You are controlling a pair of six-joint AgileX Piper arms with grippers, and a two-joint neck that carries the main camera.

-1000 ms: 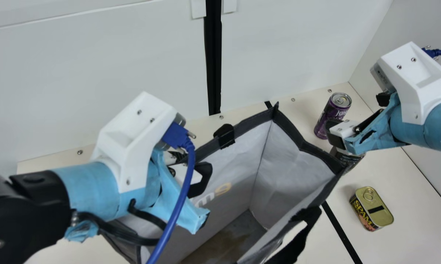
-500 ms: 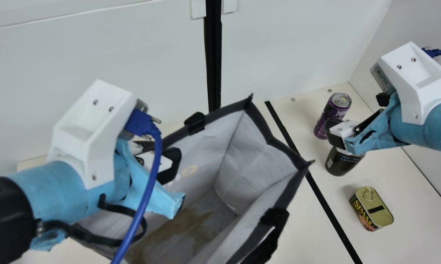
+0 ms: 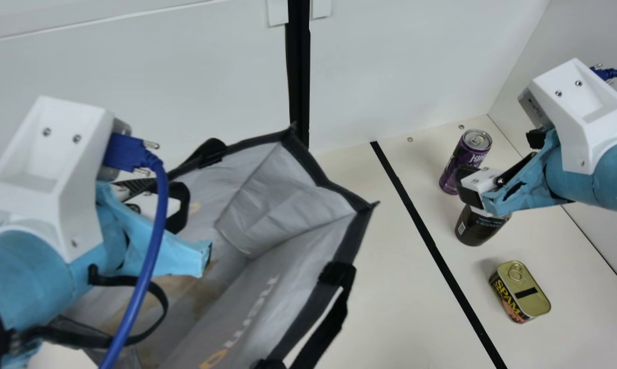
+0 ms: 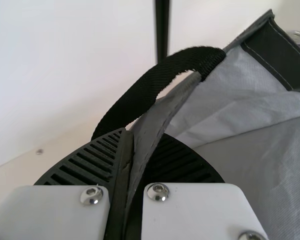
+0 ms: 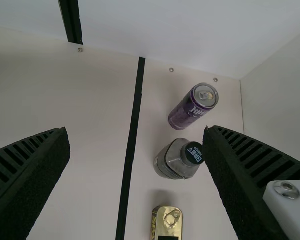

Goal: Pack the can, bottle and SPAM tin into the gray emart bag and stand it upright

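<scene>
Main view: gray bag (image 3: pixel 293 225) pinched at rim by left hand (image 3: pixel 167 185).

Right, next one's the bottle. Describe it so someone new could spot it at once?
Find the long black stripe on the cream table. Across it from the gray bag, the bottle is the middle of three things. Its dark round cap sets it apart from the purple can and gold-lidded SPAM tin.
</scene>
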